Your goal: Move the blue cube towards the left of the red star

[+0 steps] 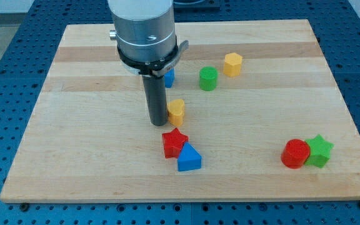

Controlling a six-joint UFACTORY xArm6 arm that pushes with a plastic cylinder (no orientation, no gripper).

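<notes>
The blue cube (169, 77) is mostly hidden behind my arm's grey body, with only its right edge showing near the board's upper middle. The red star (174, 142) lies below it, near the board's centre bottom, touching a blue triangular block (189, 159). My tip (158, 122) rests on the board just left of a yellow block (177, 111), above and slightly left of the red star, and below the blue cube.
A green cylinder (208, 78) and a yellow hexagonal block (232, 64) sit at the upper right of centre. A red cylinder (295, 154) and a green star (319, 150) touch each other at the lower right. The wooden board (74, 137) ends at its edges all round.
</notes>
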